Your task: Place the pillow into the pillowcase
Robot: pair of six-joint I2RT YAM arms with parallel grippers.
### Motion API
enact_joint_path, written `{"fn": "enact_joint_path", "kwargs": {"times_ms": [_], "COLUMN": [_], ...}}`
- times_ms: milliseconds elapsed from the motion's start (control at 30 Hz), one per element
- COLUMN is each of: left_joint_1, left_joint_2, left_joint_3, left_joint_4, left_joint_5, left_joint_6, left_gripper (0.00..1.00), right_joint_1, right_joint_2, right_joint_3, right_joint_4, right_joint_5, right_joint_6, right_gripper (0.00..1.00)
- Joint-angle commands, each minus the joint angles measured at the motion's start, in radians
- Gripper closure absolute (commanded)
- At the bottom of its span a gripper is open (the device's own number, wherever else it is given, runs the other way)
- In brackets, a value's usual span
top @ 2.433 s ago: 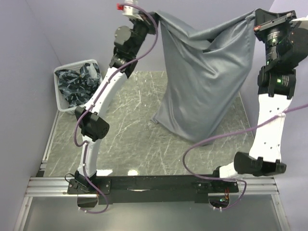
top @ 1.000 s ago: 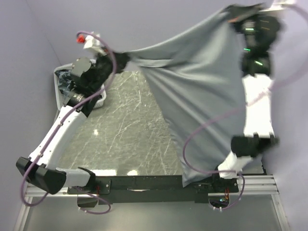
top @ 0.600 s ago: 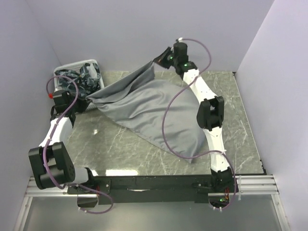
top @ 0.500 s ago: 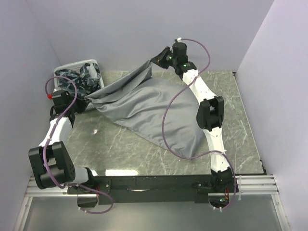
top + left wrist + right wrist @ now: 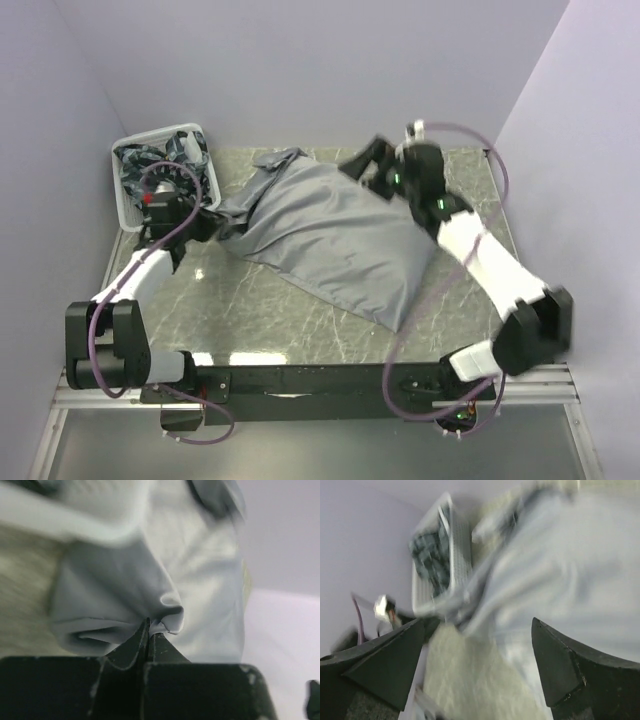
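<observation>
The grey pillowcase (image 5: 330,235) lies slanted across the table, and its far left corner is rumpled. The pillow is not in the case; no cream cloth shows. My left gripper (image 5: 205,222) is shut on the case's left edge. In the left wrist view its jaws (image 5: 149,628) pinch a small fold of the grey cloth (image 5: 200,580). My right gripper (image 5: 362,168) hovers open over the case's far right edge, apart from it. The right wrist view is blurred: wide-set fingers (image 5: 477,655) hold nothing, with the pillowcase (image 5: 570,570) below.
A white basket (image 5: 160,133) with dark blue-and-white patterned cloths (image 5: 150,165) stands at the far left corner, just behind my left gripper; it also shows as the basket (image 5: 455,545) in the right wrist view. Lilac walls close in the marble table (image 5: 250,300) on three sides.
My right gripper has opened, let go of the pillowcase's far corner and swung right and nearer. The case has dropped flat onto the table. My left gripper keeps its hold.
</observation>
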Motion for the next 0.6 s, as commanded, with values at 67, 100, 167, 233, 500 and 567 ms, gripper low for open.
{"fn": "enact_joint_path", "kwargs": {"times_ms": [67,100,167,233,500,567], "left_joint_1": [-0.185,-0.202,-0.243,-0.269,-0.415,-0.446], "left_joint_2": [-0.033,-0.043,-0.053,-0.073,-0.217,-0.266], "left_joint_3": [-0.005,-0.007,-0.005,-0.016,-0.146,-0.194], "left_joint_4": [0.047,0.042,0.016,-0.001,-0.076,-0.093], "left_joint_5": [-0.030,-0.036,-0.050,-0.052,-0.082,-0.090], "left_joint_6": [-0.032,-0.027,-0.018,-0.019,-0.076,-0.093], "left_gripper": [0.99,0.99,0.99,0.99,0.99,0.99], "right_joint_1": [0.047,0.044,0.032,-0.026,-0.405,-0.470], "right_joint_2": [-0.171,-0.164,-0.138,-0.090,-0.020,-0.003], "right_joint_3": [-0.500,-0.548,-0.553,-0.543,-0.430,-0.364], "right_joint_4": [0.118,0.085,0.020,-0.061,-0.222,-0.247], "right_joint_5": [0.087,0.113,0.147,0.169,0.222,0.261], "right_joint_6": [0.097,0.111,0.136,0.142,0.084,0.075], "right_gripper": [0.05,0.04,0.03,0.01,0.00,0.00]}}
